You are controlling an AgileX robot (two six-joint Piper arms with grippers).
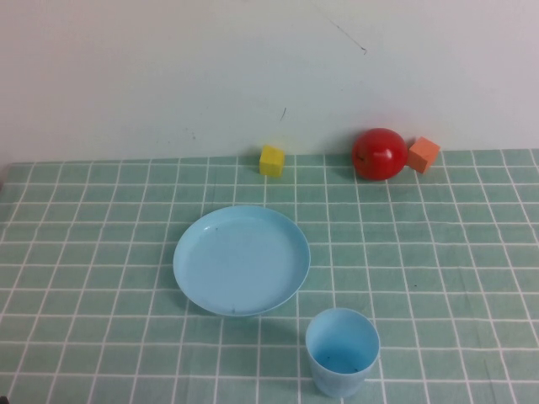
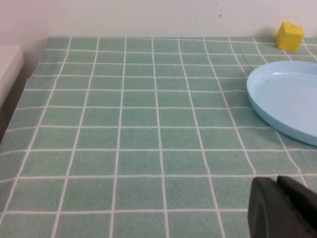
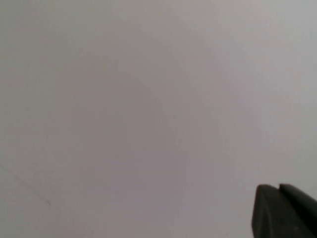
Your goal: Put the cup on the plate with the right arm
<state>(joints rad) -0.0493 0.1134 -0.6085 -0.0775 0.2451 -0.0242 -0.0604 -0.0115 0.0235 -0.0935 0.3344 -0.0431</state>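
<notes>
A: Nearest items?
B: Left claw (image 2: 285, 208) is hovering low over the table (image 2: 124, 129), fingers pressed together. Right claw (image 3: 285, 210) is sitting pressed together, facing blank wall.
A: Beyond?
B: Cup (image 1: 342, 351) is standing upright, just beside the plate (image 2: 287, 101), itself lying ahead of the left claw; yellow cube (image 2: 290, 35) is sitting farthest.

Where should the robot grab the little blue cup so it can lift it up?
Probably by the rim: the cup stands upright with its mouth open, so one finger could go inside the wall, coming from above. The right gripper, shut, faces a bare wall; the left gripper sits low near the plate.
</notes>
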